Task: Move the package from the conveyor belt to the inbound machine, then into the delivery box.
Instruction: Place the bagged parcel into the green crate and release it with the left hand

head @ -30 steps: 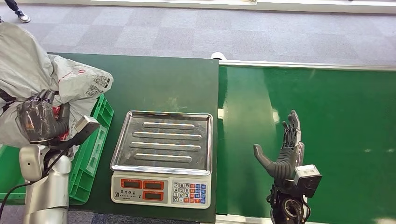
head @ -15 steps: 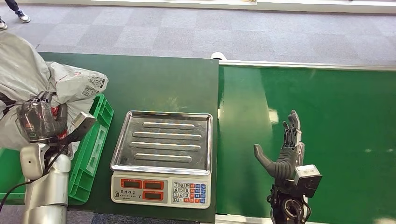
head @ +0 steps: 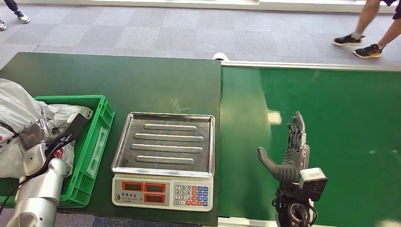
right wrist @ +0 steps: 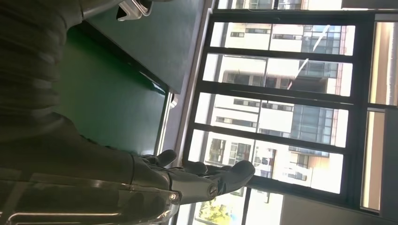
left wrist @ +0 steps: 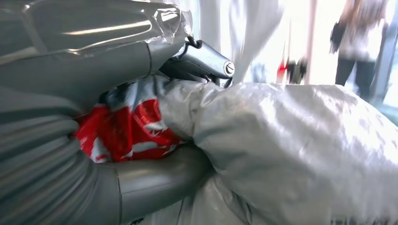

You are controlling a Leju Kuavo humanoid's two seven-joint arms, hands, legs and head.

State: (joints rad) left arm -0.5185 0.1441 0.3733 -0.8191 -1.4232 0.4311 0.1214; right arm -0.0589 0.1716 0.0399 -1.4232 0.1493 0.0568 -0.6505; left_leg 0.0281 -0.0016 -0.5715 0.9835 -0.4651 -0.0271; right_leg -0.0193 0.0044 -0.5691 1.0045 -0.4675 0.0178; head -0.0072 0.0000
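Package [head: 21, 111] sits inside the green crate [head: 97, 137], left of the scale [head: 163, 158], gripped by the left hand [head: 35, 135]. Release only once the bag rests fully below the crate rim. Right hand [head: 288, 153] hovers empty, fingers spread, over the belt [head: 331, 118].

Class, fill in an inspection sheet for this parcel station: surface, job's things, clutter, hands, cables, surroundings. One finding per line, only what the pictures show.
Surface: dark green table beside a brighter green conveyor belt, bare of parcels.
Job's things: grey package lowered into the green crate; weighing scale with its steel tray bare.
Clutter: nothing seen.
Hands: left hand grips the package; right hand open above the belt.
Cables: black cable along the left forearm.
Surroundings: grey carpet floor; a person's legs passing behind the belt; windows in the right wrist view.
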